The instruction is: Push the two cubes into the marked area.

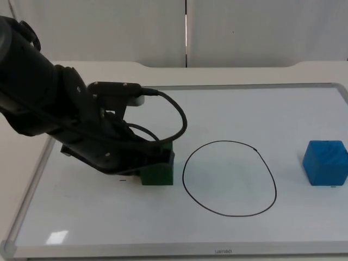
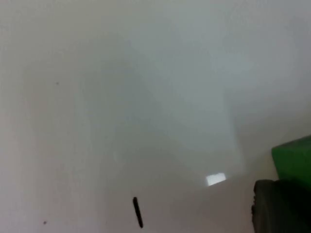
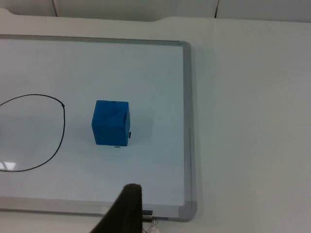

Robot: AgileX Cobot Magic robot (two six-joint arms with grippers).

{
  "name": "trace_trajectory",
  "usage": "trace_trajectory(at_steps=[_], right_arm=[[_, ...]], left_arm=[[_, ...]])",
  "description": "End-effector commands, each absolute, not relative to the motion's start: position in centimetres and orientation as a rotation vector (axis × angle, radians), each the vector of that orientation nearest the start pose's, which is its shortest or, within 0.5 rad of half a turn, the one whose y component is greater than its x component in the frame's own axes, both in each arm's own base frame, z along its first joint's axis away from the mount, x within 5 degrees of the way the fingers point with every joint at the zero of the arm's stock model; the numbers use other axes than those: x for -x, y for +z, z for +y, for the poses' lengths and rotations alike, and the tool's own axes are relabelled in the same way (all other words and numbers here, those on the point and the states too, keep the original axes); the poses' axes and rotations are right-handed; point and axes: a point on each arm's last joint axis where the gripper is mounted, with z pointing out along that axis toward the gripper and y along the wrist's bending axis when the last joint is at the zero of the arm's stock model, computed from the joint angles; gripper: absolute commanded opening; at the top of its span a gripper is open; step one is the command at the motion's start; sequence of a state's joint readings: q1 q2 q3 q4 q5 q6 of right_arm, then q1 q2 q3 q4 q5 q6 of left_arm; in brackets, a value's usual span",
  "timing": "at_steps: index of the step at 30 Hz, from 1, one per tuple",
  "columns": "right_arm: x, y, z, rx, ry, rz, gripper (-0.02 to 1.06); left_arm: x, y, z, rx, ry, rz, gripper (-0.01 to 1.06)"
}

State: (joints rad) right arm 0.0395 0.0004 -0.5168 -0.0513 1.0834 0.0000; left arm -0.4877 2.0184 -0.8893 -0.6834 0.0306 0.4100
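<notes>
Green cube (image 1: 158, 173) sits on the whiteboard (image 1: 228, 111) that lies flat on the bench (image 1: 228, 73), a little toward the board's left edge and near its front half, just outside the left side of the hand-drawn black outline (image 1: 229, 178) that marks the target area. The left hand (image 1: 142, 163) is down at the board, pressed up against the cube's left and rear sides, so the cube lies between the hand and the outline; the arm's bulk covers the hand, and I cannot tell how far it is open or whether it has hold of anything. The left wrist view has the green cube (image 2: 293, 160) touching a dark fingertip (image 2: 279, 206), with a short black mark (image 2: 138, 212) on the bare board surface nearby. Blue cube (image 1: 325, 162) rests near the board's right edge, well apart from the outline's right side and untouched. In the right wrist view the blue cube (image 3: 111, 122) stands beyond a dark fingertip (image 3: 125, 209) of the right hand, which waits over the board's front right corner, apart from it.
</notes>
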Motion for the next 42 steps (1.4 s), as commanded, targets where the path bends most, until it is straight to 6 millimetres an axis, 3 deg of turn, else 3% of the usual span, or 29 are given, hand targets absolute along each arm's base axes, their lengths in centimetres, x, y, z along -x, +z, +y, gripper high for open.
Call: trace_trajectory(at_steps=[1, 42], right_arm=[[0.7, 28.0, -0.4, 0.041, -0.027, 2.044, 1.05], [0.7, 28.0, -0.4, 0.041, -0.027, 2.044, 1.05]], left_arm=[[-29.8, 7.1, -16.7, -0.270, -0.309, 2.703, 0.00], [-28.4, 7.2, -19.3, -0.219, -0.361, 2.705, 0.00]])
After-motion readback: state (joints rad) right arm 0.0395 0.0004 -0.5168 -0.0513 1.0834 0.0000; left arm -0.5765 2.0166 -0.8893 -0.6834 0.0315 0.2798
